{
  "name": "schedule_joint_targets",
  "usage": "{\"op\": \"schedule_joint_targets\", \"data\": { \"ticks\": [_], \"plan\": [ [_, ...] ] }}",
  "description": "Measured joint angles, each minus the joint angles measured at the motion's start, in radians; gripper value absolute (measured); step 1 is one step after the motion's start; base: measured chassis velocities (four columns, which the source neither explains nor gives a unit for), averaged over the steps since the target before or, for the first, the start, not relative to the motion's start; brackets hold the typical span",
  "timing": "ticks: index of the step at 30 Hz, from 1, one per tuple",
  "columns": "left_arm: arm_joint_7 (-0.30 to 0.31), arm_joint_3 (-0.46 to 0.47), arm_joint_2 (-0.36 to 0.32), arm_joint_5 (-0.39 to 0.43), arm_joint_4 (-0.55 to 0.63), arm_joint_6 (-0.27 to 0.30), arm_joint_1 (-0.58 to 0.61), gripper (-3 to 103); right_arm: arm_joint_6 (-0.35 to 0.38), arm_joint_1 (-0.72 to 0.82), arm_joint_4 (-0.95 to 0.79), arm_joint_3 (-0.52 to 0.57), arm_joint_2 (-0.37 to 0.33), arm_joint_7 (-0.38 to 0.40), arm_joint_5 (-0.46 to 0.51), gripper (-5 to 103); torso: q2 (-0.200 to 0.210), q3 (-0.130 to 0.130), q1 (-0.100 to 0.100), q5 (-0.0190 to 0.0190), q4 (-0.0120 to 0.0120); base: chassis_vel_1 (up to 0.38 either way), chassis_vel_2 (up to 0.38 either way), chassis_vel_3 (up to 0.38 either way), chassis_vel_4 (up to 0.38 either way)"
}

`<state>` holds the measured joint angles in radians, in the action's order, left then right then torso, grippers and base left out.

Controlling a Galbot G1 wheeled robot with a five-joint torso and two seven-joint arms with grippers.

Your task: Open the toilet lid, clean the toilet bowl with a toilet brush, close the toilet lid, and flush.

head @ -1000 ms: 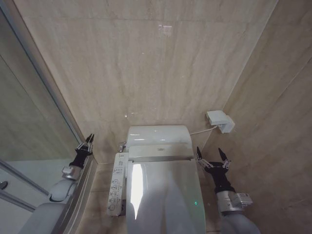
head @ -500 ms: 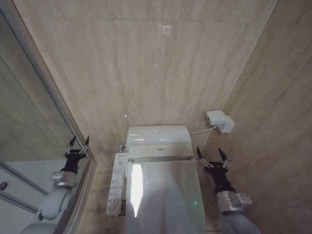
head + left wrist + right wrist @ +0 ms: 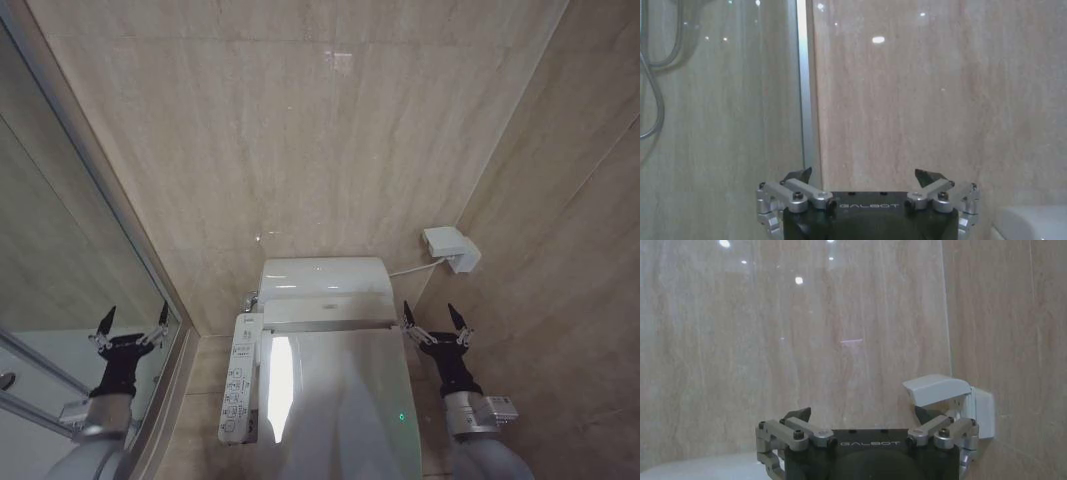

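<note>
Since a second ago the left gripper (image 3: 131, 320) has swung outward to the robot's left, away from the toilet and in front of the glass shower partition (image 3: 70, 250), its jaws spread wide and empty; the right gripper (image 3: 432, 316) hovers just right of the toilet lid (image 3: 340, 400), jaws likewise open, holding nothing; the lid lies shut, the side control panel (image 3: 240, 378) along its left edge; beyond, the tank (image 3: 322, 282) meets the beige tiled wall (image 3: 300, 130), a white wall box (image 3: 448, 247) to the right.
</note>
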<state>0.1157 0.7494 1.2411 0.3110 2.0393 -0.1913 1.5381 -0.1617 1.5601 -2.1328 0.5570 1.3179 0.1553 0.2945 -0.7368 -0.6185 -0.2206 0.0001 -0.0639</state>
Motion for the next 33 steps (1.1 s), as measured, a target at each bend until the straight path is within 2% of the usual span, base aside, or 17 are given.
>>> {"op": "schedule_joint_targets", "data": {
  "ticks": [8,15,25,33],
  "plan": [
    [-0.017,-0.002,0.021,-0.02,0.015,-0.013,0.037,100,0.0,0.0,0.0,0.0,0.0,0.0,0.0,100,0.0,0.0,0.0,-0.0001,0.0,0.0,0.0,0.0,0.0],
    [-0.004,-0.007,0.044,0.007,0.06,0.038,0.066,100,0.0,0.0,0.0,0.0,0.0,0.0,0.0,100,0.0,0.0,0.0,0.0,0.0001,0.0,0.0,0.0,0.0],
    [-0.004,-0.02,0.043,-0.009,0.083,0.05,0.091,100,0.0,0.0,0.0,0.0,0.0,0.0,0.0,100,0.0,0.0,0.0,-0.0001,0.0001,0.0,0.0,0.0,0.0],
    [0.074,-0.068,0.028,-0.032,0.104,0.045,0.137,100,0.0,0.0,0.0,0.0,0.0,0.0,0.0,100,0.0,0.0,0.0,-0.0001,0.0001,0.0,0.0,0.0,0.0]
  ]
}}
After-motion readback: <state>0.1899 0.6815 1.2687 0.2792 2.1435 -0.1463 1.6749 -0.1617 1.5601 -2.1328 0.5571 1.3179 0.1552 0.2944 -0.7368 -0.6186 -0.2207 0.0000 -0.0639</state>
